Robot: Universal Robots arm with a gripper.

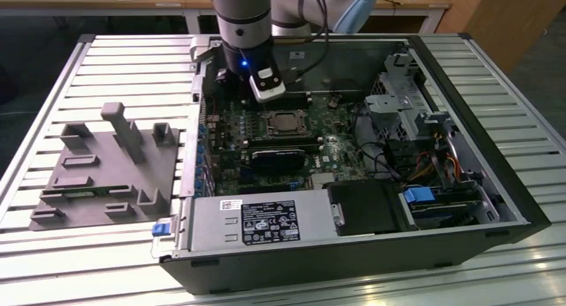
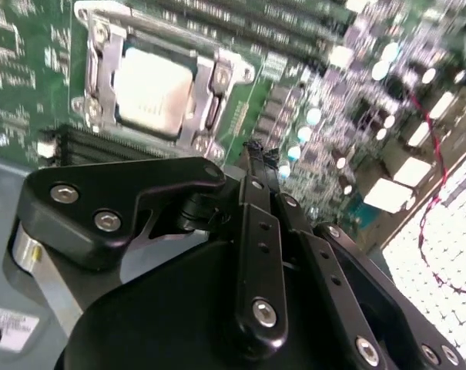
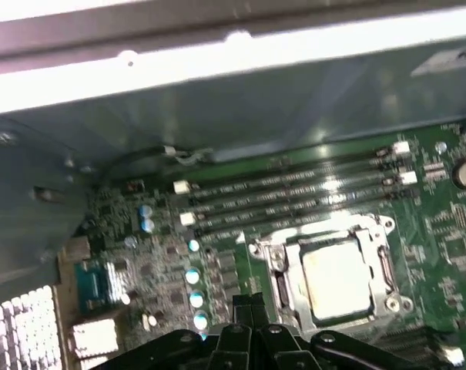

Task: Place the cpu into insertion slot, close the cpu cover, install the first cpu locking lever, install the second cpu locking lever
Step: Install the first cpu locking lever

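In the exterior view, nearest us at six o'clock in the open black computer case [image 1: 495, 206], sits the silver box-shaped power supply [image 1: 256, 223]. A grey plastic fixture block [image 1: 106, 167] rests outside the case at nine. Past a black fan housing [image 1: 278, 160], the small square silver-grey cpu [image 1: 285, 122] lies in the dark metal-rimmed insertion slot [image 3: 282, 291]. The thin silver cpu cover frame [image 2: 103, 73] lies flat around it. Just at eleven o'clock of the chip hovers the black two-fingered gripper [image 2: 254, 150], clenched on nothing. A white camera housing [image 1: 268, 86] screens its tips.
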